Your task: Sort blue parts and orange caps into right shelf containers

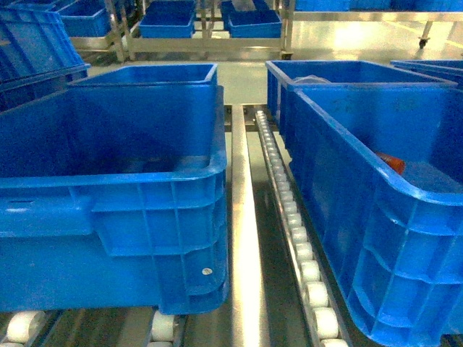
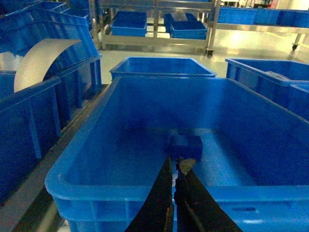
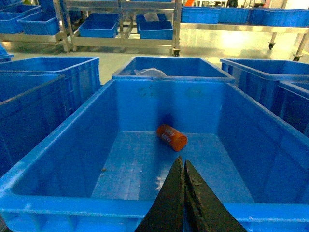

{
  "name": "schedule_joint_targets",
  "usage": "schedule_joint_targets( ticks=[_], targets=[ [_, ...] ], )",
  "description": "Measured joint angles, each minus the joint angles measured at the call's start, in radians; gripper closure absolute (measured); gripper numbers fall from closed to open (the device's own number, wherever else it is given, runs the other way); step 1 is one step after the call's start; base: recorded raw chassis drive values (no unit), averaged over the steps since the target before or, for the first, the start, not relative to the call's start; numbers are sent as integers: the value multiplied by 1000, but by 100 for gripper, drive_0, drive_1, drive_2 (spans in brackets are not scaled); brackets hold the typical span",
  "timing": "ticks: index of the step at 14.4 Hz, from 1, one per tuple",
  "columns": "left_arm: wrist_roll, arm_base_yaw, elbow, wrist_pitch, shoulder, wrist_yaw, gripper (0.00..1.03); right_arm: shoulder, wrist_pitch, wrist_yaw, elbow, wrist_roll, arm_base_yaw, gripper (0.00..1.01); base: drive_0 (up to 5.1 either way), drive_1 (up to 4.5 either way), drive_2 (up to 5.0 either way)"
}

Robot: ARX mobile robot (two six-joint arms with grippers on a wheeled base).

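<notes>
Two large blue containers stand side by side on the shelf (image 1: pixel 242 238): a left bin (image 1: pixel 116 217) and a right bin (image 1: pixel 376 238). In the left wrist view a blue part (image 2: pixel 185 147) lies on the floor of the bin (image 2: pixel 130 191); my left gripper (image 2: pixel 174 160) hangs shut and empty just above the near rim. In the right wrist view an orange cap (image 3: pixel 171 137) lies on its side on the floor of the bin (image 3: pixel 96 205); my right gripper (image 3: pixel 182 162) is shut and empty over the near rim. The cap's edge (image 1: pixel 393 162) shows in the head view. Neither gripper appears there.
More blue bins stand behind each one (image 1: pixel 155 74) (image 1: pixel 340 72), the right rear bin holding something pale (image 3: pixel 147 72). A roller track (image 1: pixel 293 224) runs between the two front bins. Racks with bins (image 1: pixel 202 25) line the far wall. A pale curved sheet (image 2: pixel 41 60) lies in a bin at left.
</notes>
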Motion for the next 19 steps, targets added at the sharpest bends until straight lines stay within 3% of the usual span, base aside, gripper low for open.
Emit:
schedule_joint_targets(
  ticks=[2, 3, 4, 5, 7, 13, 19],
  targets=[
    [0, -1, -22, -33, -56, 0, 101, -60, -39, 0, -22, 0, 0, 100, 0, 0, 0],
    [0, -1, -57, 23, -58, 0, 101, -98, -55, 0, -39, 0, 0, 100, 0, 0, 0],
    [0, -1, -74, -20, -80, 0, 101, -95, 3, 0, -69, 0, 0, 100, 0, 0, 0],
    [1, -1, -79, -97, -186, 0, 101, -166, -90, 0, -89, 0, 0, 100, 0, 0, 0],
    [1, -1, -80, -417, -523, 0, 101, -513, -400, 0, -90, 1, 0, 100, 0, 0, 0],
    [1, -1, -80, -462, -568, 0, 101, -562, -449, 0, -90, 1, 0, 100, 0, 0, 0],
    [1, -1, -80, -588, -695, 0, 101, -691, -578, 0, -90, 3, 0, 100, 0, 0, 0]
  ],
)
